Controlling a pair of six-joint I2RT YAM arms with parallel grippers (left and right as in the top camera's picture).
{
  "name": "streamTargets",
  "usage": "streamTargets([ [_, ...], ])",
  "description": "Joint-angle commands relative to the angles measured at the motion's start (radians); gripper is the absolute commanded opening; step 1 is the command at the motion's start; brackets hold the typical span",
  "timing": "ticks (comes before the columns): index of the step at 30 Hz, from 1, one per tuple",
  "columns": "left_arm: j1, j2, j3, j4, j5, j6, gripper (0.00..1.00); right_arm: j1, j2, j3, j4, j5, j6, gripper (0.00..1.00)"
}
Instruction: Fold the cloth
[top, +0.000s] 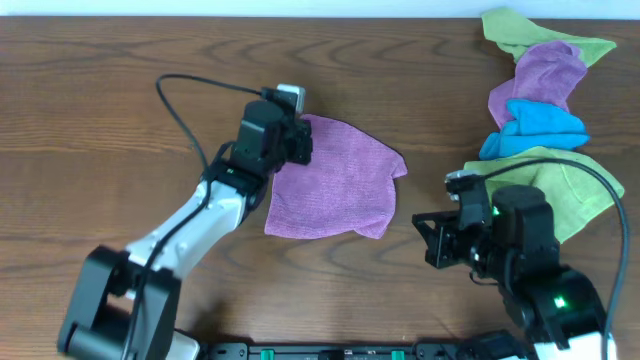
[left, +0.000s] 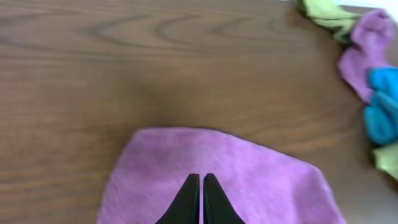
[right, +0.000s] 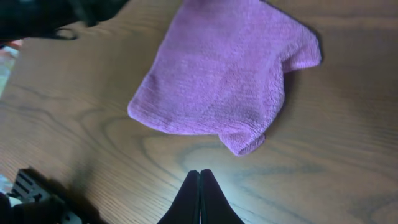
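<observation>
The cloth (top: 335, 185) lies mid-way across the counter (top: 90, 70): soft, light and limp, so I'd pinch a corner. My left gripper (left: 201, 177), over its far-left corner, and my right gripper (right: 200, 172), nearer the front edge, both have fingers pressed together.

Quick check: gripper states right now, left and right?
Left gripper: closed, over the cloth, nothing visibly pinched.
Right gripper: closed, empty, above the table.
</observation>
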Motion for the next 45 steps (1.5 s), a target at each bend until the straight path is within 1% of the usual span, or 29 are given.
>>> streamTargets([
  [1, -0.001, 0.092, 0.066, -0.003, -0.058, 0.065, 0.05, -0.005, -0.05, 0.051, -0.023, -0.001, 0.006, 0.02],
  [5, -0.006, 0.196, 0.139, -0.03, -0.062, 0.074, 0.05, -0.005, -0.089, 0.071, -0.058, 0.0, 0.006, 0.03],
  [11, -0.006, 0.321, 0.184, -0.026, -0.1, 0.091, 0.05, -0.005, -0.094, 0.071, -0.081, 0.003, 0.006, 0.04],
  [17, -0.006, 0.375, 0.185, 0.004, -0.113, 0.091, 0.05, -0.005, -0.094, 0.071, -0.096, 0.023, 0.006, 0.06],
  [24, -0.005, 0.426, 0.184, -0.009, -0.13, 0.091, 0.06, -0.005, -0.093, 0.071, -0.102, 0.025, 0.006, 0.08],
  [26, -0.004, 0.426, 0.184, -0.042, -0.207, 0.092, 0.06, -0.005, -0.093, 0.071, -0.101, 0.029, 0.006, 0.09],
  [29, -0.003, 0.426, 0.184, -0.122, -0.367, 0.148, 0.05, -0.005, -0.093, 0.071, -0.102, 0.049, 0.006, 0.1],
  [31, 0.004, 0.426, 0.184, -0.189, -0.488, 0.159, 0.06, -0.005, -0.09, 0.071, -0.105, 0.094, 0.006, 0.12],
  [33, 0.014, 0.426, 0.184, -0.23, -0.55, 0.159, 0.05, -0.005, -0.079, 0.07, -0.104, 0.125, 0.006, 0.13],
  [35, 0.028, 0.426, 0.184, -0.277, -0.589, 0.158, 0.05, -0.005, -0.051, 0.065, -0.101, 0.165, 0.006, 0.15],
  [39, 0.047, 0.425, 0.184, -0.35, -0.584, 0.142, 0.06, -0.005, 0.061, 0.033, -0.025, 0.186, 0.006, 0.21],
  [42, 0.047, 0.424, 0.184, -0.385, -0.585, 0.142, 0.06, -0.005, 0.187, 0.016, 0.04, 0.176, 0.006, 0.21],
  [45, 0.053, 0.424, 0.184, -0.431, -0.614, 0.098, 0.06, -0.004, 0.34, 0.016, 0.102, 0.127, 0.006, 0.16],
])
